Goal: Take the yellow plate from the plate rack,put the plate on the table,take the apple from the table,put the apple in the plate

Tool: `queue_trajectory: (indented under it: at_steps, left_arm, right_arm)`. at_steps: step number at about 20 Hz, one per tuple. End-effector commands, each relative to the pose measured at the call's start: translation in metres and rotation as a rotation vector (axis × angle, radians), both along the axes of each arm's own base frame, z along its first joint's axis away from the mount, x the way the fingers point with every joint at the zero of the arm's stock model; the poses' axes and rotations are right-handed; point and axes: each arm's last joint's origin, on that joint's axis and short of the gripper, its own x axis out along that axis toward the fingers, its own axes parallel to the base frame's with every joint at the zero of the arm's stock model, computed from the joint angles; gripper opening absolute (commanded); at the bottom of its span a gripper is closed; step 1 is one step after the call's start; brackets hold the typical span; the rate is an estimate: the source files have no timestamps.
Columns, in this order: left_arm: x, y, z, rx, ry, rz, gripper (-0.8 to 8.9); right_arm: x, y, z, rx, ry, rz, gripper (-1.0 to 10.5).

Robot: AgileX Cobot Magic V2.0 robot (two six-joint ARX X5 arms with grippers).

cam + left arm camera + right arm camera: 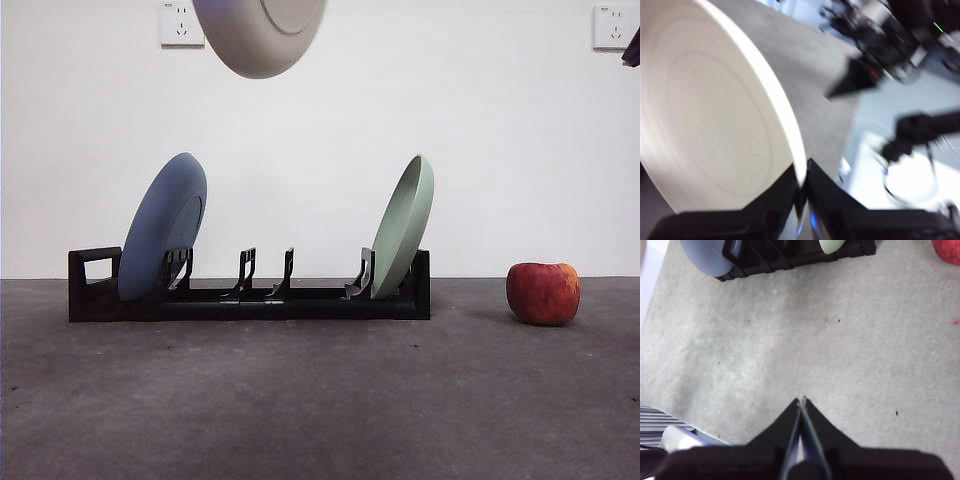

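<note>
High above the rack [250, 290], the left tool [802, 187] pinches the plate [715, 115] by its rim: stiff, light, slippery, liable to swing; right tool [801, 402] clenched, idle.

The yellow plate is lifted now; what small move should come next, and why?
Probably lower it: the left tool grips the yellow plate by its rim, high above the plate rack, and bare table lies in front of the rack.

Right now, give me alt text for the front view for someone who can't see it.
A cream yellow plate hangs high above a black plate rack, cut off by the picture's top edge. The rack holds a blue plate at its handle end and a pale green plate at the other; a red apple sits on the table beyond the green plate.
</note>
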Motion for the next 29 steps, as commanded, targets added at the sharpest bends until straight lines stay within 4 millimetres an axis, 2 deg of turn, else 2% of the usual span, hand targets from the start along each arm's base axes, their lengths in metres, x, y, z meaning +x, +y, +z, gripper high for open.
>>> queue_trajectory:
  at_steps: [1,4,6,10,13,17,21,25,29]
  left_arm:
    - [-0.024,-0.008,-0.006,0.051,-0.004,-0.165,-0.12]
    - [-0.048,-0.017,-0.01,0.073,-0.012,-0.281,-0.12]
    - [-0.061,-0.022,-0.021,0.124,-0.015,-0.321,-0.08]
    - [-0.071,-0.034,-0.065,0.328,0.014,-0.334,-0.08]
    - [-0.069,-0.046,-0.107,0.434,0.005,-0.328,-0.08]
    - [-0.065,-0.067,-0.157,0.621,-0.187,-0.216,-0.08]
    - [-0.06,-0.092,-0.185,0.774,-0.281,-0.176,-0.09]
    - [-0.051,-0.12,-0.223,0.927,-0.33,-0.15,-0.09]
    - [-0.051,-0.133,-0.244,0.991,-0.334,-0.178,-0.09]
  right_arm:
    - [0.0,0.0,0.001,-0.003,-0.008,0.006,0.0]
    - [0.001,0.0,0.001,-0.003,-0.012,0.006,0.0]
    - [0.001,0.0,0.001,-0.003,-0.013,0.006,0.0]
    - [0.002,0.0,0.003,-0.003,-0.036,0.006,0.0]
    - [0.004,0.0,0.004,-0.001,-0.062,0.005,0.0]
    - [0.005,0.0,0.005,-0.002,-0.072,0.006,0.0]
    - [0.005,0.0,0.005,-0.003,-0.075,0.008,0.0]
    - [0.008,0.0,0.003,-0.006,-0.065,0.011,0.0]
    - [0.008,0.0,0.003,-0.011,-0.071,0.017,0.0]
